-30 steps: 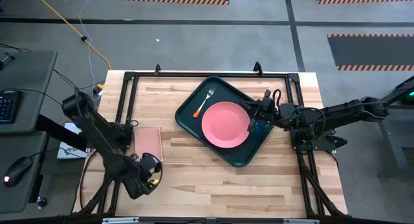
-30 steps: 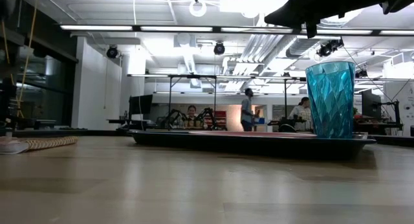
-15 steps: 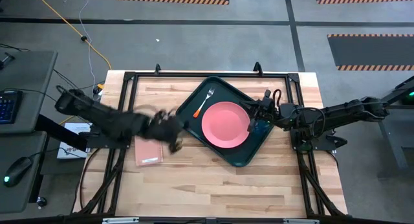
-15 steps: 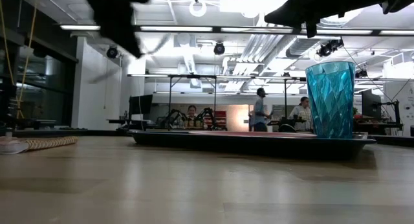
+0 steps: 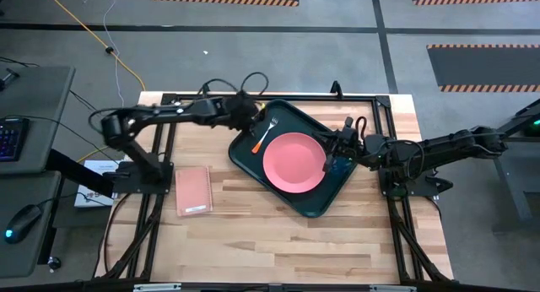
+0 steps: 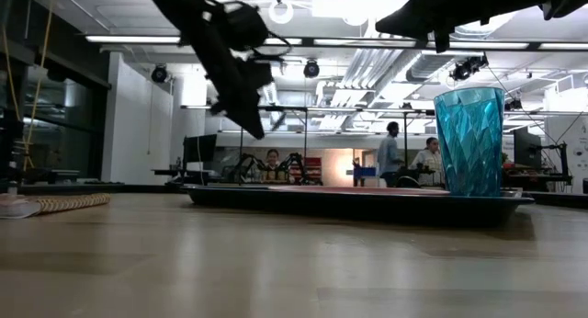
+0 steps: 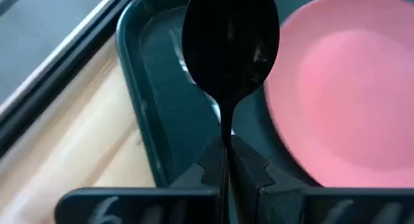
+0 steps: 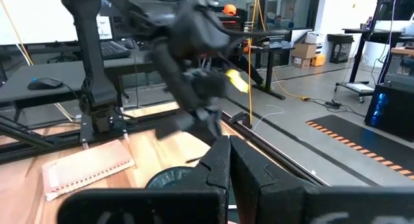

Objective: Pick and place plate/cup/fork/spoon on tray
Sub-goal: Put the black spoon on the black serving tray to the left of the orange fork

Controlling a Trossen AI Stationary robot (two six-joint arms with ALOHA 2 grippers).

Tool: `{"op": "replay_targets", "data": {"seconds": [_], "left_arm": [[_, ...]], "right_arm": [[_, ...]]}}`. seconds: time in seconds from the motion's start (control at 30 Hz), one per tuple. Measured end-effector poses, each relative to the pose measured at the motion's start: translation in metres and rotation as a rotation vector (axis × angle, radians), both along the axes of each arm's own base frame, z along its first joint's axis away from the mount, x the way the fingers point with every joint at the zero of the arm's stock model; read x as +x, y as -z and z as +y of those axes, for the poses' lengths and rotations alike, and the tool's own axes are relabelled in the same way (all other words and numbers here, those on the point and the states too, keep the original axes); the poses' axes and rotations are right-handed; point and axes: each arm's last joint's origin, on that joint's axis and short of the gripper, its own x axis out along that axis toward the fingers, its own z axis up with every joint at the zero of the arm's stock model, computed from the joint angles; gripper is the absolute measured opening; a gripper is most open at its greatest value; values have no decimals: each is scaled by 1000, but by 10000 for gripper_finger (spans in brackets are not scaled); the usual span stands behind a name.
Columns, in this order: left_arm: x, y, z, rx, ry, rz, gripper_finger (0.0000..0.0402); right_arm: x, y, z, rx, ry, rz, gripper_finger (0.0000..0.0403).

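The dark green tray [image 5: 247, 148] lies at the table's far middle. On it are the salmon-pink plate [image 5: 294, 161], the orange-handled fork [image 5: 265, 134] at its far left, and the teal cup [image 6: 469, 141], which stands upright at its right edge. My left gripper [image 5: 251, 121] hovers over the tray's far left corner, shut on the dark spoon [image 7: 231, 43]. In the left wrist view the tray [image 7: 149, 88] and plate [image 7: 343, 88] show below the spoon. My right gripper [image 5: 329, 154] is shut and empty, just above the cup. My left gripper pinches the spoon's handle [image 7: 226, 123] between its two fingers. The fingers lie along the handle, and the oval bowl [image 7: 231, 39] sticks out beyond the fingertips. The fingers slant down from the table's left toward the tray. The spoon is lifted clear above the tray.
A pink rectangular slab [image 5: 193, 191] lies on the table's left part. Bare wood [image 5: 278, 241] runs along the near edge. People [image 6: 390, 153] stand in the room far behind the table.
My left arm has swung from the table's near left corner, past the pink slab, toward the far edge and right, and now reaches over the tray's far left corner. The plate, fork and cup have stayed in place.
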Motion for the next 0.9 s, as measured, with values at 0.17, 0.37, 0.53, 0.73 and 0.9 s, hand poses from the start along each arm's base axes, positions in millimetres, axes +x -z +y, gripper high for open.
{"op": "replay_targets", "data": {"seconds": [0.17, 0.37, 0.53, 0.73, 0.9], "left_arm": [[31, 11, 21, 11, -1, 63, 1], [49, 24, 38, -23, -48, 98, 1], [48, 35, 49, -52, -103, 121, 1], [46, 53, 61, -99, -175, 150, 1], [45, 62, 64, -148, -182, 165, 1]], "right_arm": [[0, 0, 0, -8, 0, 4, 0], [0, 1, 0, -5, -19, 11, 0], [1, 1, 2, -2, -55, 12, 0], [1, 1, 2, 13, -55, 5, 0], [1, 1, 2, 13, -55, 6, 0]]}}
